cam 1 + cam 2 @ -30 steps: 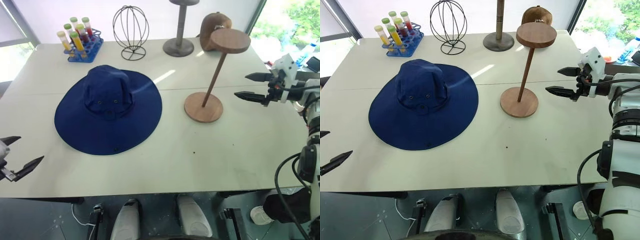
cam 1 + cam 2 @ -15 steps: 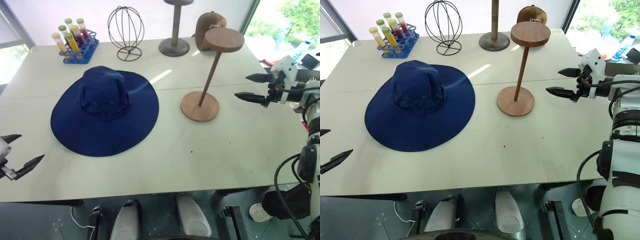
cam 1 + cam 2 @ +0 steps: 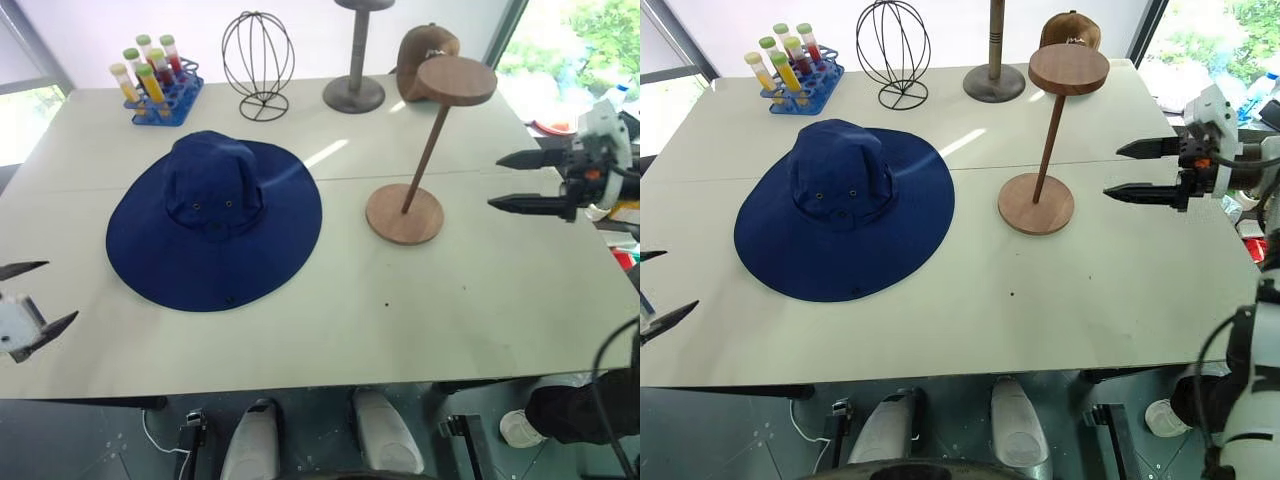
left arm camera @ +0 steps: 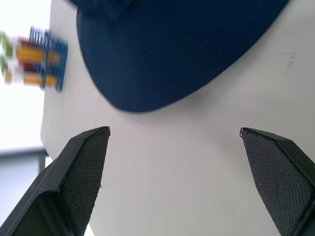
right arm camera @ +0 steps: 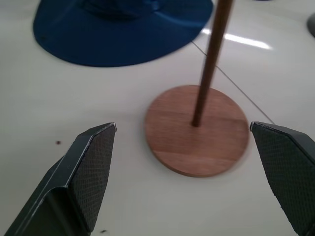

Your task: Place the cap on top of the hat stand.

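Here the floppy navy fabric cap [image 3: 214, 221] lies crown-up at nine o'clock of the wooden slant-rodded hat stand [image 3: 418, 150], both grippers' fingers apart.

Grey pedestal stand [image 3: 355, 60] — top cut off; brown cap [image 3: 424, 45] partly hidden.

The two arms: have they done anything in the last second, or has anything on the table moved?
The right gripper has drawn back from the hat stand, toward the table's right edge, open and empty. The left gripper has rolled a little at the table's left edge, also open. Nothing was grasped or released. The cap and stand have not moved.
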### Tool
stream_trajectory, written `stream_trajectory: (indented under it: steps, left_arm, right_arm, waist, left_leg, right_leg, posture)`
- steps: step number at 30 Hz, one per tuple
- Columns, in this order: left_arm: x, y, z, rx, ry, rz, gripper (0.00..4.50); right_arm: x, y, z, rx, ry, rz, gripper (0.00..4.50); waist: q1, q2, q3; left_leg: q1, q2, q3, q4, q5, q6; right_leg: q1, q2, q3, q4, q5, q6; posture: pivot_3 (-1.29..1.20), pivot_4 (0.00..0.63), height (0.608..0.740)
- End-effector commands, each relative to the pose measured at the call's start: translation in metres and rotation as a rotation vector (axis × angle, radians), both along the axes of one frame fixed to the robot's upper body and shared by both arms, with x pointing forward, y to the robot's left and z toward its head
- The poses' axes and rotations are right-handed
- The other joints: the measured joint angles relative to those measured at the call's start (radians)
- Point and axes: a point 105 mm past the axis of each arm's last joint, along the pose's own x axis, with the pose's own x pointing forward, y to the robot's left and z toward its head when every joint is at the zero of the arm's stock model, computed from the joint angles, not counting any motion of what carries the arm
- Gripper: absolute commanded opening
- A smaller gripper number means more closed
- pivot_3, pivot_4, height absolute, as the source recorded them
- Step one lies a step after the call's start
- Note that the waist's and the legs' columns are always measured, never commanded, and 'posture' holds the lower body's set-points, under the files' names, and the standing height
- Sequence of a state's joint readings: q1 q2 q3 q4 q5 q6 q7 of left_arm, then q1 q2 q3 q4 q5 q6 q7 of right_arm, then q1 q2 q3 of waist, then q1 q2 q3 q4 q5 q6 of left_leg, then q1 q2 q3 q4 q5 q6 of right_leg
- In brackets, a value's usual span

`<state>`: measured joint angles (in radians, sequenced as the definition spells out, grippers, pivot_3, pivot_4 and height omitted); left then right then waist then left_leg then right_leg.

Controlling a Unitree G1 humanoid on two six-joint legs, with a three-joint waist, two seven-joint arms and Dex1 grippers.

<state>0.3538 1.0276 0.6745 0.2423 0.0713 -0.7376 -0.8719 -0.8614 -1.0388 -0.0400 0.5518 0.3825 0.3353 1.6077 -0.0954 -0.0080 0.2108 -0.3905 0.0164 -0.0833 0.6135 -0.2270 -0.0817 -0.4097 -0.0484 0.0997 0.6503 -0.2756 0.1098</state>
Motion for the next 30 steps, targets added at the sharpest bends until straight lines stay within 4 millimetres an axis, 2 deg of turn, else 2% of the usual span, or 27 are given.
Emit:
stream_trajectory:
  steps: [1,5,8,14,17,23,30]
  left_arm:
    - [0.004,-0.009,-0.011,0.098,-0.022,-0.138,4.43]
    - [0.017,-0.014,-0.025,0.125,-0.035,-0.211,4.43]
    - [0.021,-0.019,-0.037,0.201,-0.022,-0.292,4.43]
    - [0.036,-0.012,-0.047,0.290,-0.067,-0.311,4.43]
    - [0.054,-0.011,-0.049,0.333,-0.137,-0.291,4.43]
    - [0.080,-0.024,-0.058,0.457,-0.243,-0.381,4.43]
    - [0.097,-0.033,-0.068,0.513,-0.319,-0.444,4.43]
  right_arm:
    - [-0.034,0.034,0.041,0.080,-0.064,0.181,4.50]
    - [-0.067,0.052,0.042,0.044,-0.040,0.268,4.50]
    - [-0.079,0.055,0.043,0.033,-0.038,0.264,4.50]
    - [-0.083,0.055,0.052,0.052,-0.069,0.205,4.50]
    - [-0.084,0.056,0.053,0.047,-0.079,0.191,4.50]
    - [-0.088,0.057,0.056,0.044,-0.084,0.184,4.50]
    - [-0.089,0.058,0.061,0.046,-0.109,0.168,4.50]
  waist:
    - [-0.003,0.001,0.000]
    - [0.005,0.000,0.000]
    - [0.014,0.000,-0.001]
    - [0.027,-0.001,-0.001]
    - [0.032,0.001,-0.001]
    - [0.049,0.004,-0.003]
    - [0.060,0.009,-0.007]
  left_leg:
    - [0.000,0.000,0.000,0.000,0.000,0.000]
    - [0.001,0.001,0.000,0.001,0.000,0.000]
    - [0.000,0.001,0.001,0.002,0.000,0.000]
    - [0.000,0.001,0.002,0.002,0.000,0.000]
    - [0.000,0.001,0.002,0.003,0.000,0.000]
    - [0.000,0.001,0.002,0.004,0.000,0.000]
    - [0.000,0.001,0.002,0.005,0.000,0.000]
  right_leg:
    - [0.000,0.000,0.000,0.001,0.000,0.000]
    - [-0.001,0.002,0.001,0.003,0.001,0.001]
    - [-0.001,0.002,0.001,0.003,0.001,0.003]
    - [-0.001,0.002,0.001,0.002,0.004,0.007]
    - [0.000,0.001,0.001,0.002,0.005,0.008]
    - [0.001,0.001,0.001,0.002,0.007,0.013]
    - [0.001,0.001,0.001,0.002,0.008,0.014]
  posture:
    - [0.00,0.150,0.740]
    - [0.00,0.150,0.740]
    - [0.00,0.150,0.740]
    - [0.00,0.150,0.740]
    - [0.00,0.150,0.740]
    - [0.00,0.150,0.740]
    - [0.00,0.150,0.740]
